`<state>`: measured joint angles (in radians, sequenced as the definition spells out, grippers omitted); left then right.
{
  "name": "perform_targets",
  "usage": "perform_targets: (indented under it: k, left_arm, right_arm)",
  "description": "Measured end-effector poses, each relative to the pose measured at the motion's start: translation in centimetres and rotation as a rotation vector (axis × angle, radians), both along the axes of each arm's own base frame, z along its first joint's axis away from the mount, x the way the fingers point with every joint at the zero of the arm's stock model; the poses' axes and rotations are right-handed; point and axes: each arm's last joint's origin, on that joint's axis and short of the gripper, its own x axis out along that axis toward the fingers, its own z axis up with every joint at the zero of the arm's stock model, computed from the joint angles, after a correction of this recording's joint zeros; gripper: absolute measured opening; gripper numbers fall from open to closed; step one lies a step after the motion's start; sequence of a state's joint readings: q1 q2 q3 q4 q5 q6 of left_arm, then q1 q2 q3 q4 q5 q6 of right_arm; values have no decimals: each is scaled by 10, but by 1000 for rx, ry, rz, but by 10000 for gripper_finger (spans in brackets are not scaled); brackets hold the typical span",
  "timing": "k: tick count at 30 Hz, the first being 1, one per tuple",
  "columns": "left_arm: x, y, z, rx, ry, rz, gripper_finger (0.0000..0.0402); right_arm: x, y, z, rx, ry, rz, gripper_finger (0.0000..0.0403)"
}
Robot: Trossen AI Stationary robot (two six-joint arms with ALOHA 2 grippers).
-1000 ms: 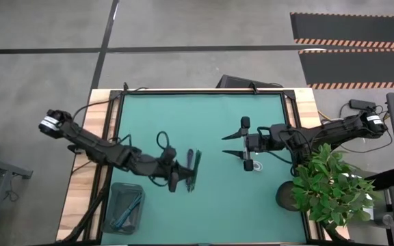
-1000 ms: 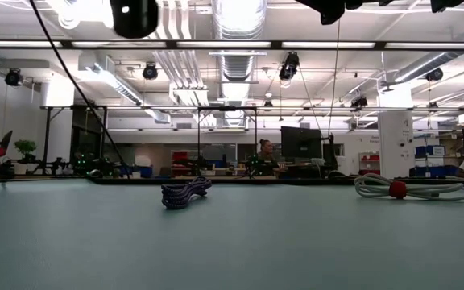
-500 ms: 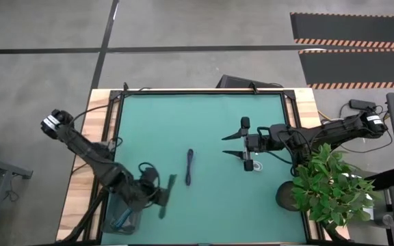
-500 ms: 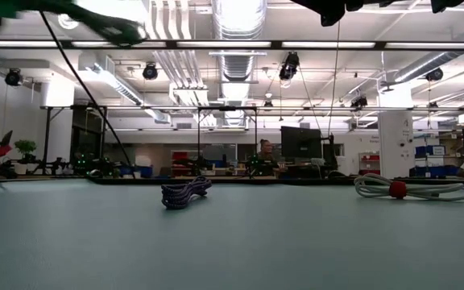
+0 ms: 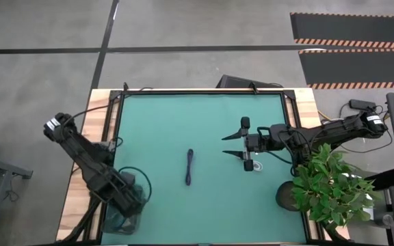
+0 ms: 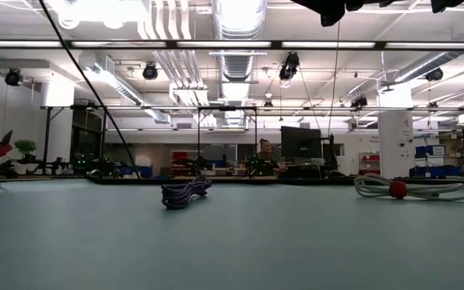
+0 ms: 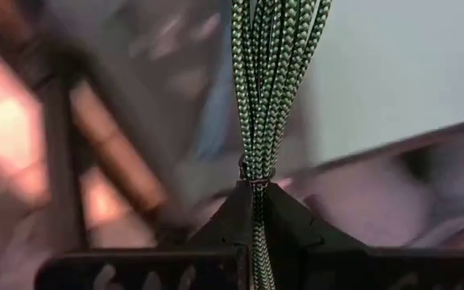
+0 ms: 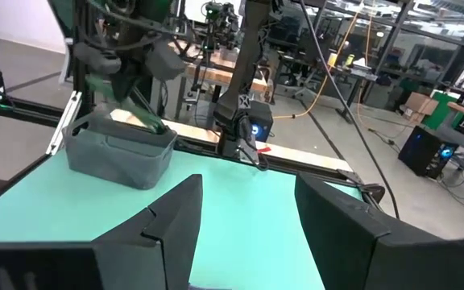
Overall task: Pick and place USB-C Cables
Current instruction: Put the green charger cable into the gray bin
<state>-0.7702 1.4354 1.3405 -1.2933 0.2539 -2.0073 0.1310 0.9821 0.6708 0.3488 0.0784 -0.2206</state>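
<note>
My left gripper (image 5: pixel 134 195) is over the grey bin (image 5: pixel 120 217) at the table's near left corner, shut on a teal-green cable bundle (image 7: pixel 274 72). The right wrist view shows that bundle (image 8: pixel 150 122) just above the bin (image 8: pixel 123 155). A dark purple cable bundle (image 5: pixel 189 167) lies flat in the middle of the table (image 6: pixel 185 192). A white cable with a red tie (image 6: pixel 409 189) lies on the right half (image 5: pixel 257 165). My right gripper (image 5: pixel 224 145) hovers open beside it, fingers pointing toward the table's left. The arm hides the bin's inside. My left gripper pinches the teal-green bundle between its two fingers at the bound waist (image 7: pixel 254 173), fingers (image 7: pixel 288 217) lying along the bundle. The looped strands stick out past the fingertips. The bundle is lifted clear, above the bin.
A potted plant (image 5: pixel 330 184) stands at the table's near right corner, close to my right arm. Wooden rails (image 5: pixel 81 184) and black wires run along the table's left and right sides. A person sits at screens in the room behind (image 6: pixel 264 153).
My left gripper has swung from beside the purple bundle in the middle of the table toward the near left corner, carrying the teal-green bundle lifted clear, and now stands over the bin. The purple bundle stays where it lay.
</note>
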Motion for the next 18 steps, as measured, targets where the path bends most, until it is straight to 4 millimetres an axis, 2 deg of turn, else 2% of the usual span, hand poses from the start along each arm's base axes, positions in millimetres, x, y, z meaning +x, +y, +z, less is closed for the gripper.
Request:
perform_targets:
  k: [2, 7, 18]
  left_arm:
    - [-5, -5, -4, -21, 75, -36, 1]
    - [-12, -18, -18, 10, 129, -91, 1]
    - [-8, -31, -47, 109, 199, -272, 1]
  right_arm:
    - [0, 0, 0, 1, 0, 0, 192]
    - [0, 0, 0, 4, 0, 0, 192]
    - [0, 0, 0, 4, -1, 0, 192]
